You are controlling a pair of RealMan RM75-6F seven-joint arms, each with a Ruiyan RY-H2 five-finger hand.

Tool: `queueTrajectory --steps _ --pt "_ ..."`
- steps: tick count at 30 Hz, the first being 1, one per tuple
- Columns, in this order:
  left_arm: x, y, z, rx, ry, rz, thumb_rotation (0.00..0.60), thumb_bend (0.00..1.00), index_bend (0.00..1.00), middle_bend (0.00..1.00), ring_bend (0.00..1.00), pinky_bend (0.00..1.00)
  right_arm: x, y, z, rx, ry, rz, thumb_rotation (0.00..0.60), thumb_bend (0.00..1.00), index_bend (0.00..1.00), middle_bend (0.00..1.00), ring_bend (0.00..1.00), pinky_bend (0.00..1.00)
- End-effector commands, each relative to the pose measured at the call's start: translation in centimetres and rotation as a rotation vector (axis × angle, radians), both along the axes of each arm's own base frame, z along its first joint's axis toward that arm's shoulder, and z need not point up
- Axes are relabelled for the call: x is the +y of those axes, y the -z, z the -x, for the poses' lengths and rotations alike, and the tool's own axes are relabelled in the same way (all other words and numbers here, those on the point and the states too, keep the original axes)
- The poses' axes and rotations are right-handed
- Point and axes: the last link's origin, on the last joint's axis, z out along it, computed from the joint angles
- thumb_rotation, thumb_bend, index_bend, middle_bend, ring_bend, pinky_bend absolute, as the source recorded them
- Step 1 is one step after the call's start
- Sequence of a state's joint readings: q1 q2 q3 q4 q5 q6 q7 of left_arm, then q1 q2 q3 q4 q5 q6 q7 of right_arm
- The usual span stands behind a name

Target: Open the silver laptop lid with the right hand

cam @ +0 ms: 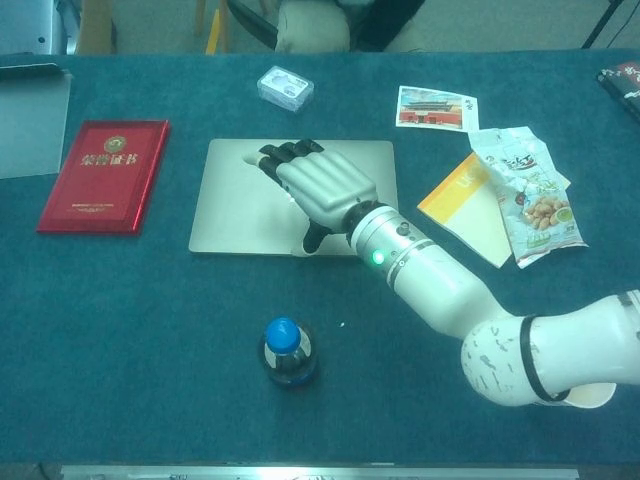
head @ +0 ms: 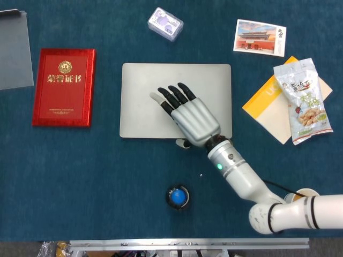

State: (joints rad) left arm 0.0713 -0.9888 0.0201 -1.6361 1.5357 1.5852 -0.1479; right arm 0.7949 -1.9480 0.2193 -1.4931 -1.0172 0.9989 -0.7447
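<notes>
Fingers [head: 172, 97] of the right hand [head: 188, 116] spread flat over the closed silver laptop [head: 140, 101], thumb near its front edge, likely seeking the lid's lip.

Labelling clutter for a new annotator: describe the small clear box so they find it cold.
Start at the closed silver laptop mid-table. Just past its far edge, slightly left of centre, lies the small clear box. It alone is transparent plastic with purple print inside; apart from the laptop, everything else nearby is flat paper, card or foil.
</notes>
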Motion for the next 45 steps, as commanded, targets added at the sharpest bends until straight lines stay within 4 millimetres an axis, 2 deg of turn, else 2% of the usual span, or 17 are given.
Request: queueTrajectory --steps 1,8,18,35,45 --pt "-0.1 -0.1 0.1 -0.002 -0.003 -0.003 0.600 0.42 0.15 0.03 0.00 0.00 0.0 0.8 -0.1 0.020 0.000 -0.010 0.600 0.00 0.00 0.07 0.00 0.02" --pt "-0.2 0.0 0.5 -0.010 -0.011 -0.005 0.600 0.42 0.15 0.03 0.00 0.00 -0.5 2.5 0.1 0.067 0.005 0.000 0.600 0.00 0.00 0.07 0.00 0.02" --pt "-0.1 0.0 0.8 -0.014 -0.017 -0.005 0.600 0.42 0.15 0.03 0.00 0.00 -0.8 3.7 -0.2 0.086 -0.005 0.008 0.600 0.00 0.00 0.07 0.00 0.02" --pt "-0.1 0.1 1.2 -0.021 -0.018 -0.006 0.600 0.42 0.15 0.03 0.00 0.00 -1.0 3.9 -0.6 0.105 -0.022 0.032 0.600 0.02 0.00 0.07 0.00 0.02" --pt "-0.1 0.2 1.5 -0.023 -0.018 -0.008 0.600 0.42 0.15 0.03 0.00 0.00 -0.7 4.1 -0.6 0.128 -0.038 0.028 0.600 0.18 0.00 0.07 0.00 0.02"
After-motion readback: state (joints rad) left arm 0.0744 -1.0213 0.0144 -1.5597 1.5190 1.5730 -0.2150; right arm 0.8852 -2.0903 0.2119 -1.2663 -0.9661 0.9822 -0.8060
